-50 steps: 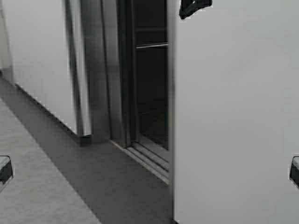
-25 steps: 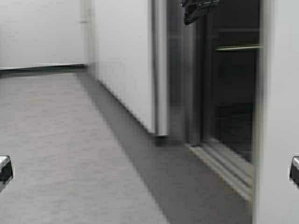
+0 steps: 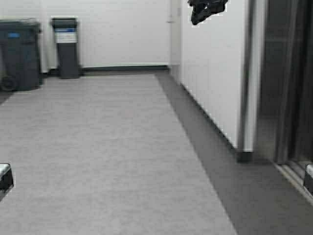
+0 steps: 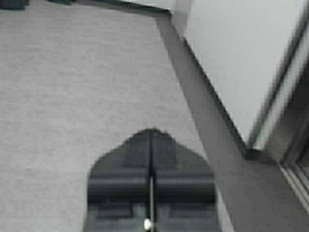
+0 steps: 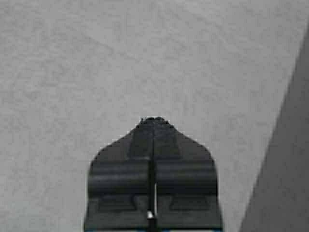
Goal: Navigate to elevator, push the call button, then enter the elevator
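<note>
elevator [image 3: 283, 83]: at the far right of the high view, only its brushed steel frame and a dark strip of the doorway show; a grooved sill lies at floor level beside it
call button: cannot be made out in any view
large bin [image 3: 19, 54]: dark, lidded, far left against the back wall, a small blue label near its top
narrow bin [image 3: 65, 47]: just right of the large bin, upright, dark body with a pale blue-and-white panel on its front
back wall [image 3: 117, 32]: white, with a dark skirting along its foot
floor [image 3: 107, 152]: pale grey carpet across the middle, bordered on the right by a darker grey band that runs along the side wall
left tool [image 4: 151, 145]: low at the left edge of the high view; in the left wrist view its two dark fingers lie pressed together with only a thin seam between them, held above the carpet, gripping nothing
side wall [image 3: 212, 68]: white panel running from the back corner forward to the steel frame, dark skirting below
dark fixture [image 3: 206, 8]: hangs at the top of the high view in front of the side wall; what it is cannot be told
right tool [image 5: 153, 130]: low at the right edge of the high view; in the right wrist view its fingers are together, tips meeting, over pale carpet with the dark band to one side, empty
</note>
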`<state>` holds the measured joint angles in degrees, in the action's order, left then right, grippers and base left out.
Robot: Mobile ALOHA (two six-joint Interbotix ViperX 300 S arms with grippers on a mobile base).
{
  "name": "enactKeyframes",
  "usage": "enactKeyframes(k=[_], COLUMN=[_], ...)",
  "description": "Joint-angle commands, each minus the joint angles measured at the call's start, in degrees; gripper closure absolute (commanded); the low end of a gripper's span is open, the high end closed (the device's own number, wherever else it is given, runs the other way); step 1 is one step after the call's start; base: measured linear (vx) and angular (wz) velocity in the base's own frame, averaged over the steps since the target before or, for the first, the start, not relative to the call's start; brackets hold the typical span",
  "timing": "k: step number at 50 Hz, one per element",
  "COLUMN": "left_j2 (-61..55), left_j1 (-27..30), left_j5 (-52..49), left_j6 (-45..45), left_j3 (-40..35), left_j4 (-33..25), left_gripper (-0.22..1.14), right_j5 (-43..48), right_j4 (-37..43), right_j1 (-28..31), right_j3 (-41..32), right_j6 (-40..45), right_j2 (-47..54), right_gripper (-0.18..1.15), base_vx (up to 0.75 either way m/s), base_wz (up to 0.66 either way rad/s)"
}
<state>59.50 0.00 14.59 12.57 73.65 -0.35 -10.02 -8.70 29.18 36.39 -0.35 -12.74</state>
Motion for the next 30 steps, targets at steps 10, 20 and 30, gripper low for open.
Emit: enactKeyframes(k=[10, 20, 30], left_j2=[-2.5, -6.2, -7.6], left_j1=[-0.1, -0.1, -0.1], left_j5=[0.8, 2.2, 2.2], left_j6=[-0.4, 0.0, 0.2], left_j3=[-1.8, -2.5, -2.3], left_j4=[0.0, 0.0, 0.0], left_gripper=[0.89, 0.89, 0.89], right_j5=[0.5, 0.5, 0.6], right_j4=[-0.3, -1.7, -1.7], right_j1=[-0.1, -0.1, -0.1], right_j3=[-0.5, 0.9, 0.4], right_j6=[-0.2, -0.4, -0.1], right_j2=[-1.1, -1.9, -2.0], right_gripper=[0.91, 0.91, 0.91], base_vx=[0.28, 0.34, 0.44], base_wz=[0.2, 0.17, 0.07])
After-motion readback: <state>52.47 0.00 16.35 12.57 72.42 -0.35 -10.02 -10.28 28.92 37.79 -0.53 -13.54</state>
